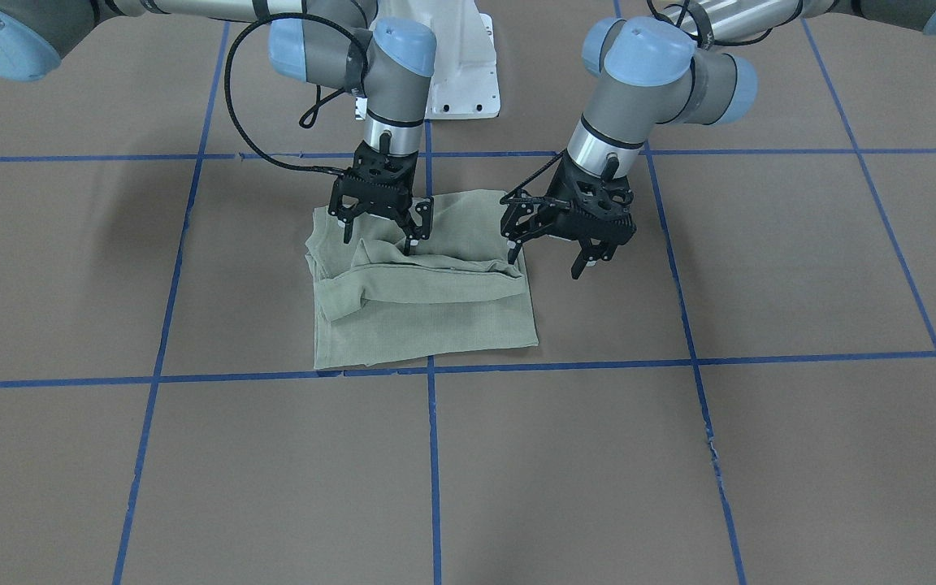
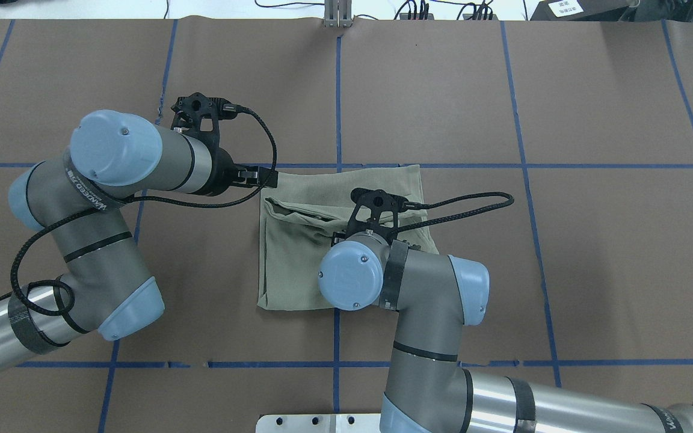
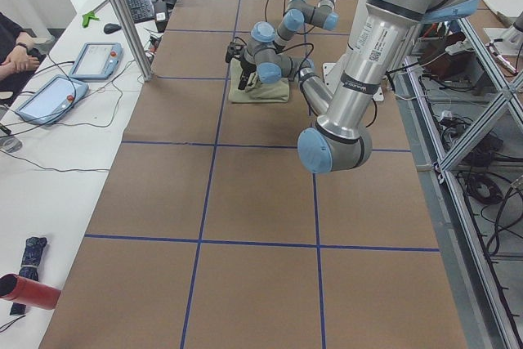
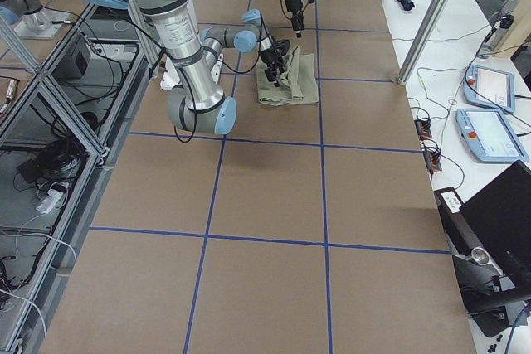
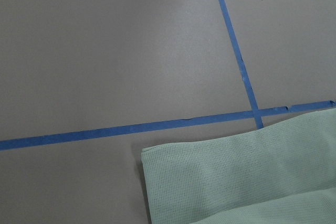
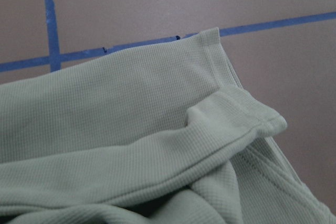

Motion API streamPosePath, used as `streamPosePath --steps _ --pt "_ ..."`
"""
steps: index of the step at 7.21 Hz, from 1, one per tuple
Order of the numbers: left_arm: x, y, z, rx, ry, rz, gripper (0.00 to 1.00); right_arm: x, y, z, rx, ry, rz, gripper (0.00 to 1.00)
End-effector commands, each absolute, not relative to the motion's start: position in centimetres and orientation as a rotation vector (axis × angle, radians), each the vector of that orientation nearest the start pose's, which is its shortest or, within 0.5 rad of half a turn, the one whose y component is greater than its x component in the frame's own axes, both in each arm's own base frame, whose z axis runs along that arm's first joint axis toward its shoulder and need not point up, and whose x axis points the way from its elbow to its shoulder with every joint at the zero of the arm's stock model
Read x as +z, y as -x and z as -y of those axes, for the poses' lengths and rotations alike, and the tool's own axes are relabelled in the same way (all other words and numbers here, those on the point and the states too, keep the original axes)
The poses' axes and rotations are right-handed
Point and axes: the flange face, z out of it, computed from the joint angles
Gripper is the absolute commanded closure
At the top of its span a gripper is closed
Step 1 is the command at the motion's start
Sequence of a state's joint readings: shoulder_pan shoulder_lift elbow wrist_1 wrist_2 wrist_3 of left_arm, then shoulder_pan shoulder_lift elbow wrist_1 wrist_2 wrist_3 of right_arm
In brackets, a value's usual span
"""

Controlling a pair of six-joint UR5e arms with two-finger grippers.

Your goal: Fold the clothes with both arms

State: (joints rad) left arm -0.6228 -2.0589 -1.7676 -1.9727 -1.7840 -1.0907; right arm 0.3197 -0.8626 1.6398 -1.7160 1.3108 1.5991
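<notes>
The job, as it looked, was to take up the loose upper layer and lay it flat toward the tape cross (image 1: 432, 367). To do that well, each arm would have needed to pinch the same layer, one at each end of the rumpled ridge, and only that layer. Both would then travel together at matching height, keeping the cloth lightly taut so no slack bunched between them. They would set the edge down square to the hem nearest the cross. A bite through several layers would likely drag the whole bundle.

The right fingers (image 1: 414, 231) were spread apart with their tips down at the ridge, farther from the cross than the hem, and nothing was visibly clamped. The left fingers (image 1: 582, 262) were also spread and empty. They hung just off the shirt's side edge on the robot's left, apart from the cloth, so that arm probably had to shift inward first.

The shirt (image 1: 435, 317) lay on the table (image 1: 760, 455) on the robot's side of the tape cross, its far hem along the tape line there. It was pale sage green, fine-knit, and folded into a rough rectangle. The half nearer the cross was smooth. A soft, uneven roll ran across the middle, with creased, stacked layers and a stitched edge showing in the right wrist view.
</notes>
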Motion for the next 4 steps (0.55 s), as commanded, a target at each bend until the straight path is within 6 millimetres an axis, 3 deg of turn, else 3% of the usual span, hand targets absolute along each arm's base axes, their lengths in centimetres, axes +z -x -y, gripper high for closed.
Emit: streamPosePath --steps 1,2,3,4 --pt "24.6 -44.9 46.2 -0.013 -0.406 -1.023 0.00 24.4 59.1 43.3 0.442 -0.345 0.519 0.00" --pt "24.4 -44.9 46.0 -0.013 -0.407 -1.028 0.00 24.6 59.9 47.4 0.479 -0.344 0.499 0.00" --pt "24.4 -44.4 45.7 -0.015 -0.408 -1.032 0.00 26.7 61.2 51.4 0.503 -0.362 0.502 0.00" --pt "24.5 -44.4 45.7 -0.016 -0.407 -1.033 0.00 26.2 59.9 55.1 0.511 -0.396 0.538 0.00"
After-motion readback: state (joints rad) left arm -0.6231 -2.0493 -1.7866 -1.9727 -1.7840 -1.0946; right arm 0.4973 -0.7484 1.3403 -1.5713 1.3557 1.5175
